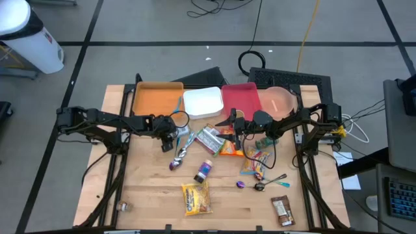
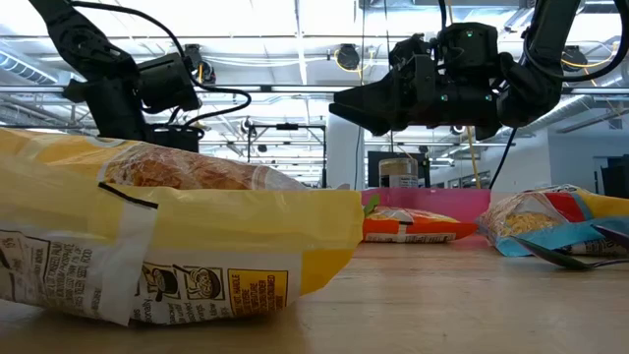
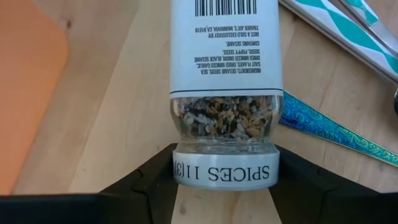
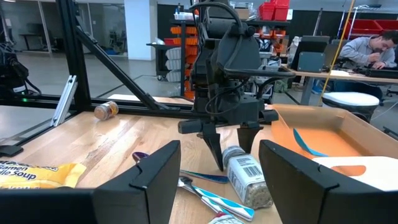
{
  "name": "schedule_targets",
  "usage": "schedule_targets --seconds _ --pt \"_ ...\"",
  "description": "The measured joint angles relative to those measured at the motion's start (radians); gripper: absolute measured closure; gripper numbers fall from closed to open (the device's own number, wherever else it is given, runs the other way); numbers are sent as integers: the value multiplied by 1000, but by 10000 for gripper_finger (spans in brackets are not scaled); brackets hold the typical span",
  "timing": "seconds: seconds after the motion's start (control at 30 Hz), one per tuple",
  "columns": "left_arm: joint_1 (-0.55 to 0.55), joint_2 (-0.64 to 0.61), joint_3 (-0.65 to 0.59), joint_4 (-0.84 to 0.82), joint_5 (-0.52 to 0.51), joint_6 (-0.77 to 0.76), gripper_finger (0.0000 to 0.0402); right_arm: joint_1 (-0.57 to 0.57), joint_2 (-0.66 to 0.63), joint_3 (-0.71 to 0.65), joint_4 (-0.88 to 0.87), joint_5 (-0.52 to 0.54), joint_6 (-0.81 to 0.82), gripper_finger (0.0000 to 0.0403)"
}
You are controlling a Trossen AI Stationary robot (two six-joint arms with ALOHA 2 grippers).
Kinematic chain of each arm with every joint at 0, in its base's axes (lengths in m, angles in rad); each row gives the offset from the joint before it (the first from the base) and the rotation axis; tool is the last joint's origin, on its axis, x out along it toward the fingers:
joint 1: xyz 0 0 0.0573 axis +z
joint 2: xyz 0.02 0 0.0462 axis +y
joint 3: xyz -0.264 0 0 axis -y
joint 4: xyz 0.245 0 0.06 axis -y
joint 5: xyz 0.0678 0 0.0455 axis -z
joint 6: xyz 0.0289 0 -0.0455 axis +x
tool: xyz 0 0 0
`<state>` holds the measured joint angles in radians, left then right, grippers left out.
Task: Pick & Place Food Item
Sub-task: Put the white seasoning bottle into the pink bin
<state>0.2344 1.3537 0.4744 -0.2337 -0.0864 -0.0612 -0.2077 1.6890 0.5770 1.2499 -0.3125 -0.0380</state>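
A spice jar [image 3: 226,93] with a silver lid, a white label and dark seeds inside lies on the wooden table, left of centre. It also shows in the right wrist view [image 4: 245,177]. My left gripper [image 1: 171,132] stands over its lid end and is shut on it. My right gripper [image 1: 233,125] is open and empty. It hangs above the table's middle [image 2: 369,103], over an orange snack bag [image 1: 229,148], and faces the left gripper. My left gripper pinches the jar's silver lid [image 3: 224,174] between its two fingers, one on each side of the rim. The fingers [image 4: 213,146] come from above, pointing down, and lie across the jar. The jar slants away from them, its bottom end [image 4: 256,198] low by the table.
At the far edge stand an orange tray [image 1: 156,99], a white container [image 1: 203,102], a red tray [image 1: 240,97] and a pink plate [image 1: 279,101]. Spoons with patterned handles, a silver packet [image 1: 209,138], a purple bottle [image 1: 203,171], a yellow bag [image 1: 196,197] and a spoon [image 1: 270,183] lie about.
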Motion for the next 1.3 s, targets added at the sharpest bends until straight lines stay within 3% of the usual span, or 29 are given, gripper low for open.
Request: schedule_targets --seconds 0.2,0.37,0.9,1.3 --pt "0 -1 1 5 -4 0 164 0 0 0 -2 0 0 191" --pt "0 -1 1 5 -4 0 192 0 0 0 -6 0 0 192" --pt "1 -10 2 -6 21 2 192 0 0 0 -7 0 -2 191" --pt "-12 -114 139 -288 29 -13 192 3 0 0 -9 -5 -1 190"
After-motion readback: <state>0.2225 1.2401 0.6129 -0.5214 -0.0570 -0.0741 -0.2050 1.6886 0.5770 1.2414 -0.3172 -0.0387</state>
